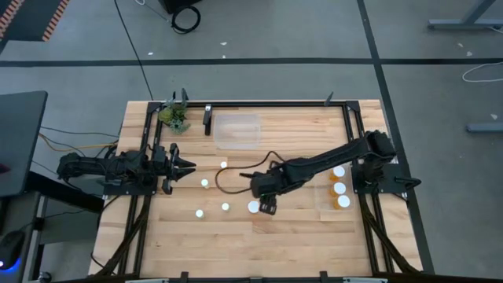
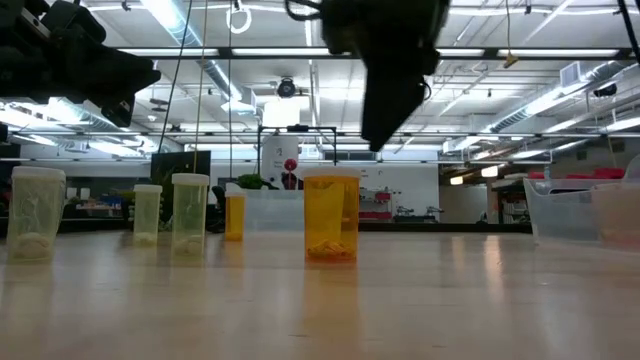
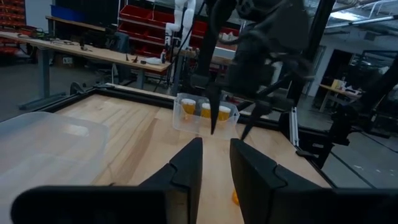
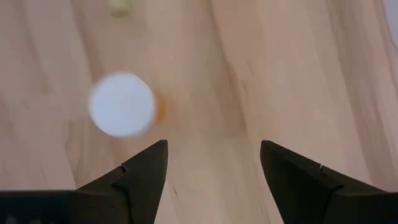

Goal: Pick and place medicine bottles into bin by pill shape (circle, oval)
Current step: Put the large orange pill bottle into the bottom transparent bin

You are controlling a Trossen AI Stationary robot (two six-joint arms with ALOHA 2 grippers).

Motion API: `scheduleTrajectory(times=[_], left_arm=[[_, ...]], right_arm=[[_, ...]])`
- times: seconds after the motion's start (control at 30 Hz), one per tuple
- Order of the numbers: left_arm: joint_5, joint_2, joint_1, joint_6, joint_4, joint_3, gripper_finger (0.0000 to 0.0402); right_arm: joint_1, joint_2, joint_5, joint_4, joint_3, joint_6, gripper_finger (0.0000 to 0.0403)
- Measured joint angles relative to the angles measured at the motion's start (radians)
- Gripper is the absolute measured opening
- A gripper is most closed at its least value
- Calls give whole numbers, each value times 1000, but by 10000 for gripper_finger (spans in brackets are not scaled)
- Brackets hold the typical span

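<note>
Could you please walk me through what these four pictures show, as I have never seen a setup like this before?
This is a two-armed robot at a wooden table. One camera looks straight down from above, one sits at tabletop height, and one rides on each wrist. The right gripper hangs open above a white-capped medicine bottle in mid-table, holding nothing; its wrist camera sees that cap just beyond its fingers. The left gripper waits at the left side, fingers slightly apart and empty. Four more small bottles stand loose on the wood. Three bottles already sit in a clear bin on the right; a second clear bin lies at the far edge.
</note>
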Motion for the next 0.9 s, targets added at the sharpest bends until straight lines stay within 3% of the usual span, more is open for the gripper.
scheduleTrajectory(times=[0.4,0.67,0.9], left_arm=[[0,0,0,1,1,0,89],[0,0,0,1,1,0,85],[0,0,0,0,1,0,87]], right_arm=[[4,159,-6,-5,230,-220,263],[41,209,-55,96,240,-358,263],[66,232,-39,97,240,-382,263]])
